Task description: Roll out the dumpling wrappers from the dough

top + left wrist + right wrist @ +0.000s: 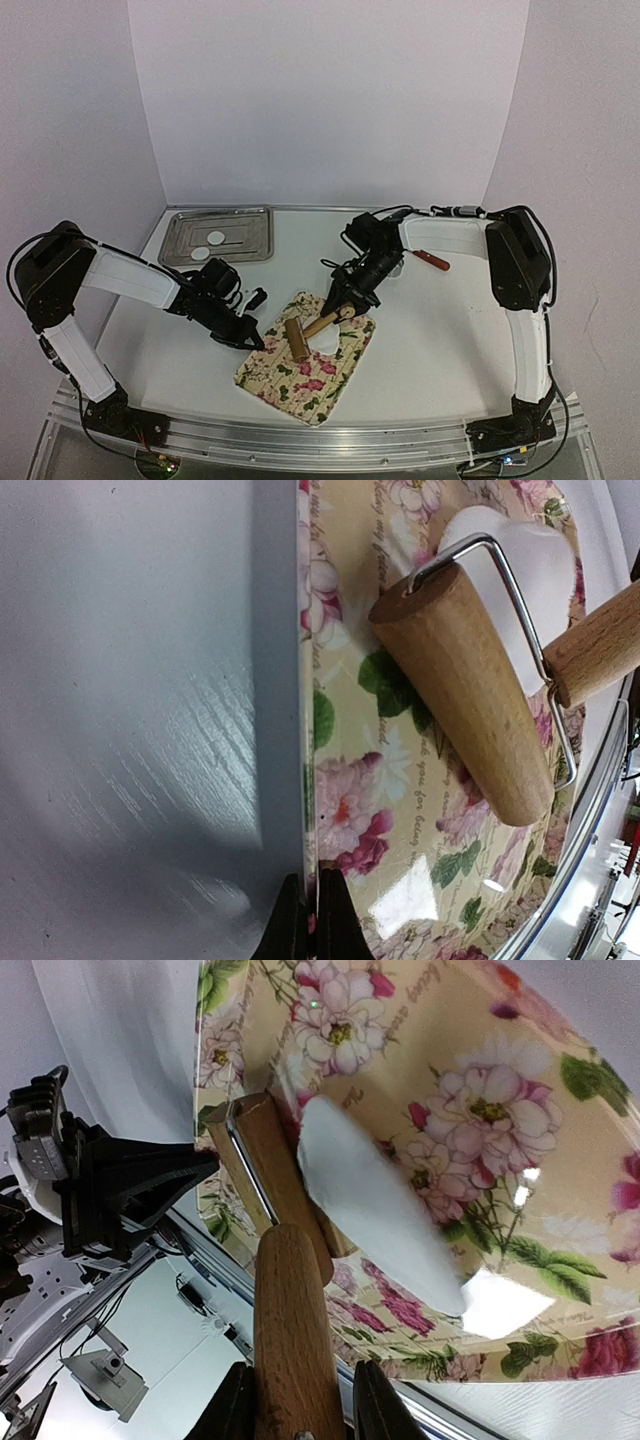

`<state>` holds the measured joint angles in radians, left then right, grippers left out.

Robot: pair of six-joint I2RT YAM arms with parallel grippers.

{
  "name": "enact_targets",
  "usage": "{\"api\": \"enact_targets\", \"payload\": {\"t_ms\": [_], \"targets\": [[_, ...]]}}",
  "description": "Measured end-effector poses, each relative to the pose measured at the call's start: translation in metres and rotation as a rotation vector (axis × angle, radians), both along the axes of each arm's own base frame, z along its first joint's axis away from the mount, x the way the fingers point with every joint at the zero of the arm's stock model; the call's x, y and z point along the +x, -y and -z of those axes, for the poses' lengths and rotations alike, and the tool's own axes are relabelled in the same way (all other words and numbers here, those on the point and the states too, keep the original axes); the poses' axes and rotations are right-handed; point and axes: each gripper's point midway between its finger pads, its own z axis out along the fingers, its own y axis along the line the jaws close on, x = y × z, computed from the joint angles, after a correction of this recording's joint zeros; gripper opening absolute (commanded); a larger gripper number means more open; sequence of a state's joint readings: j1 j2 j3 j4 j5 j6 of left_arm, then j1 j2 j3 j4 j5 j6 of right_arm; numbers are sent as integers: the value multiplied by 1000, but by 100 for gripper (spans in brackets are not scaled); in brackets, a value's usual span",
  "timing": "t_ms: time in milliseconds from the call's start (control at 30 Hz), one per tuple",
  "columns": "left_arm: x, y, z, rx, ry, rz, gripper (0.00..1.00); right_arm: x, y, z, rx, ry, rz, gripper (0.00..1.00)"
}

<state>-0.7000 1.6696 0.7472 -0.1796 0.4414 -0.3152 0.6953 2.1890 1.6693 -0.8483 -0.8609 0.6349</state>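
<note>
Top external view: close to the middle of the near edge of the tabletop (440, 330) lies a floral board (300, 375), turned at a slant. The left tool (255, 342) sits at the board's left edge. The left wrist camera shows its two black fingers closed on that thin edge, pinching the board.

On the board's far half rests a wooden rolling pin (297, 339), its barrel across the board and its wire frame leading to a wooden handle. A lump of white dough (325, 340) lies just beside the barrel on its right, touching it, partly flattened and longer than it is wide.

The right tool (345, 305) reaches in from the far right. In the right wrist camera its fingers stand partly apart and clamp the pin's handle between them.

Farther back, in the far left corner of the tabletop, sits a shallow metal tray (250, 235). Two dumpling wrappers (216, 238) lie flat inside it, near each other in its left half. Toward the far right edge, a red-handled utensil (432, 260) lies just beside the right arm; what kind it is cannot be made out.
</note>
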Motion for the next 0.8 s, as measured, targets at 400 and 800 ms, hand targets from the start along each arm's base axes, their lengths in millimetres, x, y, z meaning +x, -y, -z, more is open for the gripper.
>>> {"api": "enact_targets", "payload": {"t_ms": [400,800], "targets": [[1,0,0,-1,-19,-30,0,-23,-36,-17,2,61,-120,0],[3,-4,-1,17,-5,-81,0,-94,-9,-51,-191,169,-220,0]]}}
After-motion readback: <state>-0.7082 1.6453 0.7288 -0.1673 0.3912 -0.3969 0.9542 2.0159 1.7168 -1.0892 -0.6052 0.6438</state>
